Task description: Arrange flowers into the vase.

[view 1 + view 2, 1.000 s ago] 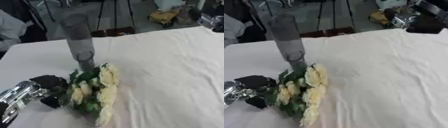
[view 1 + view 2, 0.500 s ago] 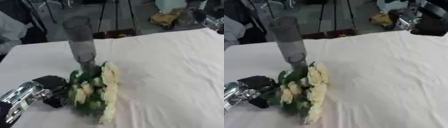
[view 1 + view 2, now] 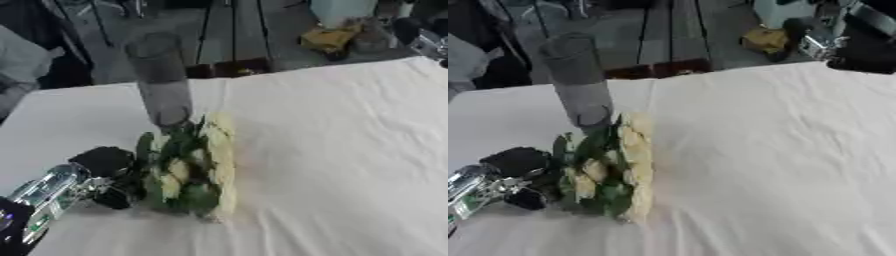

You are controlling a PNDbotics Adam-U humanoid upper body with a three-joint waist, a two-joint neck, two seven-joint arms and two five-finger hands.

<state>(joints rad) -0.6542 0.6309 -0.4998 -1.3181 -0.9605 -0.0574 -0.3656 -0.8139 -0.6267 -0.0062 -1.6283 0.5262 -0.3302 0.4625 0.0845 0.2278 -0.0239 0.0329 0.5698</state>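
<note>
A tall clear glass vase [image 3: 163,80] stands upright at the back left of the white-clothed table [image 3: 332,150]. Just in front of its base lies a bunch of cream flowers [image 3: 197,165] with green leaves, heads lined up along its right side. My left hand [image 3: 103,167], black with a silver wrist, is at the bunch's left side, its fingers and thumb curled into the leaves and stems. My right hand [image 3: 846,42] shows at the far right edge of the table, away from the flowers; its shape is blurred.
The cloth [image 3: 772,160] is wrinkled to the right of the bunch. Beyond the table's far edge are dark stands [image 3: 219,35], a yellow object [image 3: 328,39] on the floor and a person's grey sleeve [image 3: 22,62] at the left.
The whole picture has shifted, so the camera moved. My left hand and the bunch sit a little closer to the vase's base than before. The vase stands as it did.
</note>
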